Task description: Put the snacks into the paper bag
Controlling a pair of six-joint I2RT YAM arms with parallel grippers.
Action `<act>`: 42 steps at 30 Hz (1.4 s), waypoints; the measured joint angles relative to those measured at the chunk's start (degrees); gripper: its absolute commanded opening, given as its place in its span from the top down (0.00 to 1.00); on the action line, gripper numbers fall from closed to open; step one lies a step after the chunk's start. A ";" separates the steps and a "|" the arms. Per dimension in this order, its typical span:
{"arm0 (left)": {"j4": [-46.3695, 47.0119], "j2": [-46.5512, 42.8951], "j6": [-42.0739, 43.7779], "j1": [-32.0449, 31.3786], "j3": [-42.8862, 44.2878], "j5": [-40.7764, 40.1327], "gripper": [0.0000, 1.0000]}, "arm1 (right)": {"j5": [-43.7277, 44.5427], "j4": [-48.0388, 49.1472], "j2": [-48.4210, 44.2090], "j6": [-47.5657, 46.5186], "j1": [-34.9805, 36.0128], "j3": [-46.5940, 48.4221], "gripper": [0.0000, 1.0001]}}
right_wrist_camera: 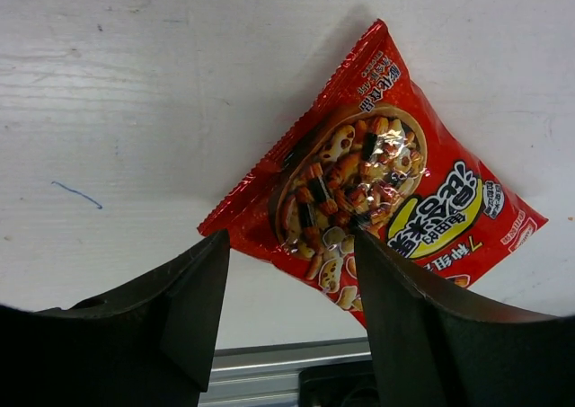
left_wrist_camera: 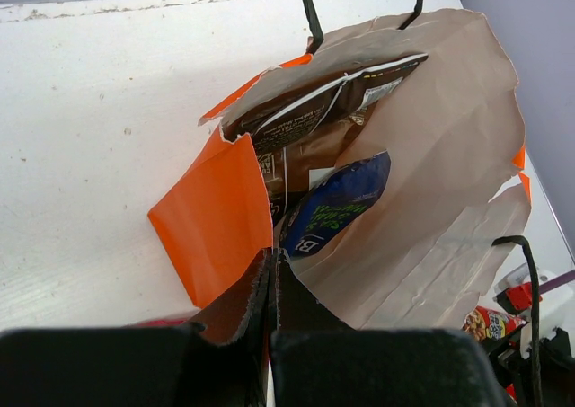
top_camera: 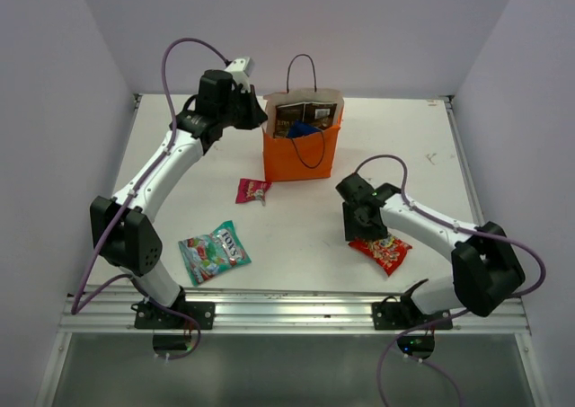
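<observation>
The orange paper bag (top_camera: 301, 151) stands upright at the back centre. The large dark brown packet (top_camera: 305, 115) and the blue packet (top_camera: 304, 128) stick up inside it. In the left wrist view the bag (left_wrist_camera: 216, 218) shows the brown packet (left_wrist_camera: 305, 119) and the blue packet (left_wrist_camera: 337, 205). My left gripper (top_camera: 256, 110) is shut, pinching the bag's left rim (left_wrist_camera: 272, 263). My right gripper (top_camera: 364, 227) is open just above the red-orange packet (top_camera: 382, 252), its jaws (right_wrist_camera: 289, 245) straddling the packet's corner (right_wrist_camera: 377, 191). The teal-green packet (top_camera: 214, 251) and the small pink-red packet (top_camera: 252, 190) lie on the table.
The white table (top_camera: 404, 146) has walls on three sides and a metal rail (top_camera: 287, 308) along its near edge. One of the bag's black loop handles (top_camera: 303, 70) stands above its rim; the other hangs down over its front. The right arm's cable (top_camera: 386, 160) arcs over the table.
</observation>
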 measured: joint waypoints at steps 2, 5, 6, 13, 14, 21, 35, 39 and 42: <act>0.02 0.00 0.00 -0.02 -0.02 0.00 1.00 | 0.44 -0.11 1.57 0.55 -0.02 -0.13 0.39; 0.02 0.00 0.00 0.00 -0.02 0.00 1.00 | 0.81 -0.44 3.54 1.27 -0.02 -0.28 0.41; 0.04 0.00 0.00 0.00 -0.04 -0.02 1.00 | 1.05 -0.50 4.11 1.42 -0.04 -0.28 0.43; 0.39 -0.02 0.00 0.00 -0.28 -0.02 1.00 | 2.01 -1.31 5.55 1.90 -0.04 -0.26 1.00; 0.39 -0.02 0.00 0.00 -0.28 -0.02 1.00 | 2.16 -1.38 5.55 2.14 -0.07 -0.26 1.00; 0.39 -0.02 0.02 0.00 -0.28 -0.02 1.00 | 3.30 -4.13 5.40 2.21 -0.07 1.33 1.00; 0.35 -0.17 0.44 0.09 -0.28 -0.09 1.00 | 12.04 -10.01 12.22 -10.43 -0.28 71.14 1.00; 0.31 -0.28 0.48 0.09 -0.28 -0.11 1.00 | 7.78 -4.15 18.40 -13.09 -0.55 80.08 1.00; 0.20 -0.42 0.50 0.09 -0.28 -0.28 1.00 | 1.90 1.27 24.44 -12.70 -0.59 82.58 1.00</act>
